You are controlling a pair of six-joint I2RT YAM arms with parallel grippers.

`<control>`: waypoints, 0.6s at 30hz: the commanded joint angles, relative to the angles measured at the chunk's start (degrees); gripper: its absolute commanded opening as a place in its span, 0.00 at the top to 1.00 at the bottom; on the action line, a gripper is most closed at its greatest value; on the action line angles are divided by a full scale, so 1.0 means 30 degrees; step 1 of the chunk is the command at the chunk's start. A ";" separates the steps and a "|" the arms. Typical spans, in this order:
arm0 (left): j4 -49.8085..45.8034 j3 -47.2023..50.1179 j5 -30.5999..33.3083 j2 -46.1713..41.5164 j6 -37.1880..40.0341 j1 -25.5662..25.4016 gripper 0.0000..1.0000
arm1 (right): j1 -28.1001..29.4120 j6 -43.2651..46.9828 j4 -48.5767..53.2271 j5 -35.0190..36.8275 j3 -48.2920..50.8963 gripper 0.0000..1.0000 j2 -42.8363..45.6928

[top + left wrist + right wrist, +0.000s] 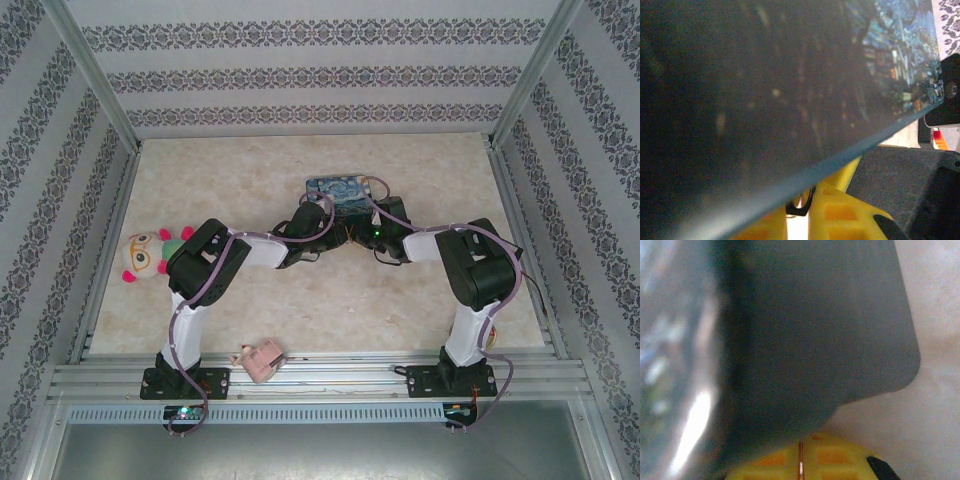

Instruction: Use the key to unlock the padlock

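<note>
The blue-and-yellow painted tin (345,190) lies in the middle of the table, and both arms reach in to it. My left gripper (322,208) and my right gripper (378,218) are close together in front of the middle of its near side. In the left wrist view the tin (765,90) looms dark and close above my left gripper (807,200), whose yellow fingers (840,212) pinch a small black curved piece (802,209); whether it belongs to the padlock or the key I cannot tell. My right gripper (801,447) is shut in front of the tin (805,330). Padlock and key are otherwise hidden.
A plush toy (148,255) lies at the table's left edge. A small pink object (260,360) sits on the near rail between the arm bases. Patterned walls and metal frame rails (520,240) enclose the beige table (230,170).
</note>
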State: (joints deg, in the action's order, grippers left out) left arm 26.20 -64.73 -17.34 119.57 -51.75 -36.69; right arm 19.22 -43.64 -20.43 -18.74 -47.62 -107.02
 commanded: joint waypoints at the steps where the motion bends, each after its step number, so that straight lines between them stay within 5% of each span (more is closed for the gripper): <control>1: 0.0765 0.0144 -0.0021 -0.0086 0.0084 -0.0105 0.96 | -0.0105 -0.0216 -0.0677 -0.0665 0.0390 0.89 0.0425; 10: 0.0024 0.0614 -0.1507 -0.1950 -0.0093 0.0156 1.00 | -0.0751 0.0110 -0.0369 -0.0106 0.3374 0.88 0.4143; 18: 0.0439 0.0668 -0.3822 -0.2440 -0.1010 0.0591 1.00 | -0.1328 -0.3104 -0.3207 -0.2057 0.6579 0.79 0.6222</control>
State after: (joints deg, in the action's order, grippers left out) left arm 25.15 -62.57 -24.43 115.85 -53.58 -35.62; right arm 15.81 -48.03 -24.34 -21.63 -30.57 -89.43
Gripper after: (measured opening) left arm 0.074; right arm 0.199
